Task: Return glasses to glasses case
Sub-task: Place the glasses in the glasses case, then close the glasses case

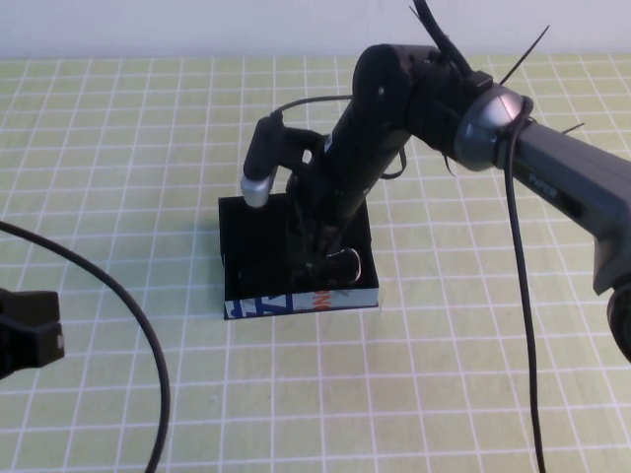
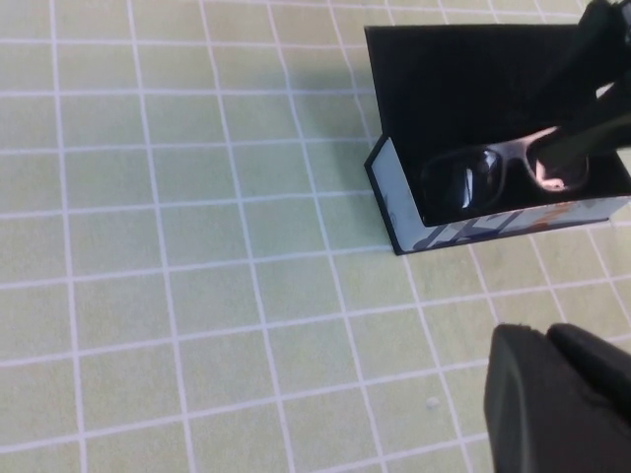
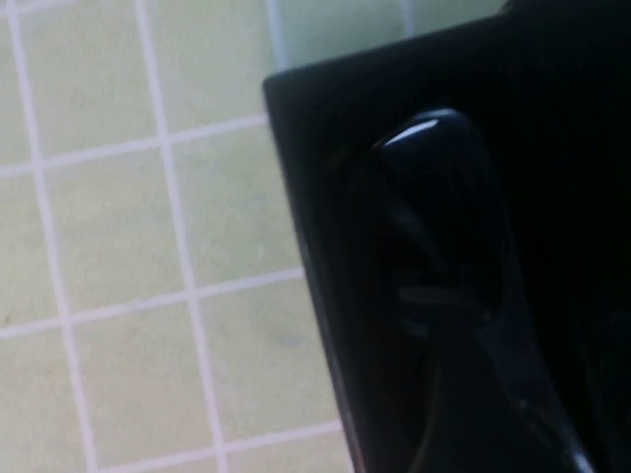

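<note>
On the green grid-lined mat [image 1: 118, 148], high view: glasses case [image 1: 246, 227] open, its printed edge blue-white with red lettering, not legible. Right gripper [image 1: 320, 258] reaches into the case; its fingers are part open. Left gripper [image 1: 30, 330] sits well apart from the case, shut and empty. Left wrist view: glasses [image 2: 493, 175] lie inside the case, against its printed edge. Right wrist view: the dark case interior with the glasses inside, and the mat at the left.

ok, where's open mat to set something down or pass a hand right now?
Open mat: the far left, beyond the left gripper and cable, and the near edge in front of the glasses case. Crowded: the centre, where the right gripper reaches into the case at the glasses, with its arm crossing the right side.
</note>
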Tool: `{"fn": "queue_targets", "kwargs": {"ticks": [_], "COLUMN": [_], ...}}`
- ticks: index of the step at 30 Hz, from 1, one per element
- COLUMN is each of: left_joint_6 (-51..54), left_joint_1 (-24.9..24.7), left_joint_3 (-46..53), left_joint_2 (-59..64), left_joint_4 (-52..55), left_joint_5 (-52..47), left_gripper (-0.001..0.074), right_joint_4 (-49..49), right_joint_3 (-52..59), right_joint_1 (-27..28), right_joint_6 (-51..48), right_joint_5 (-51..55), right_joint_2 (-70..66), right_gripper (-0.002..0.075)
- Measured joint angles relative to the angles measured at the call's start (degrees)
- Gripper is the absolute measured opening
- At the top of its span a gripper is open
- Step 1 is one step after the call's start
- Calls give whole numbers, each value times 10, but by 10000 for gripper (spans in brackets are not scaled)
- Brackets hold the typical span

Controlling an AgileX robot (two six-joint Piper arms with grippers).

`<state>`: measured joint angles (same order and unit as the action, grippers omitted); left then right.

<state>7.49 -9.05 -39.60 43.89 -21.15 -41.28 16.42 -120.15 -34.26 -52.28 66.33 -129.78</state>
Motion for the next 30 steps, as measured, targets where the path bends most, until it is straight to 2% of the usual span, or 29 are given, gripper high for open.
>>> {"fn": "queue_targets", "kwargs": {"ticks": [2,7,10,15,18,23,26,30], "left_joint_6": [21,110,173,326,385,411,412,414], "left_joint_1": [0,0,-5,-55,-112,-184,-198,-201], "left_joint_3": [0,0,0,0,0,0,-3,-29], "left_joint_2": [9,85,158,266,329,414,447,482], "left_joint_4": [0,-12,-63,-201,-248,-289,-320,-333], "left_joint_5": [-1,-3,16,91,155,262,308,317], "left_gripper": [-4,-4,-4,-4,-4,-4,-4,-4], "right_joint_4": [-2,-3,-3,-3,-3,61,111,152], "right_joint_3": [-17,-72,-95,-98,-98,-81,-61,-48], "right_joint_1": [0,4,17,60,92,150,178,199], "right_joint_6": [21,131,200,308,351,363,348,335], "right_joint_5": [0,0,-10,-13,-1,-5,-14,-18], "right_joint_2": [1,5,8,8,1,-14,-30,-69], "right_gripper": [246,54,4,-13,-15,-16,-16,-16]}}
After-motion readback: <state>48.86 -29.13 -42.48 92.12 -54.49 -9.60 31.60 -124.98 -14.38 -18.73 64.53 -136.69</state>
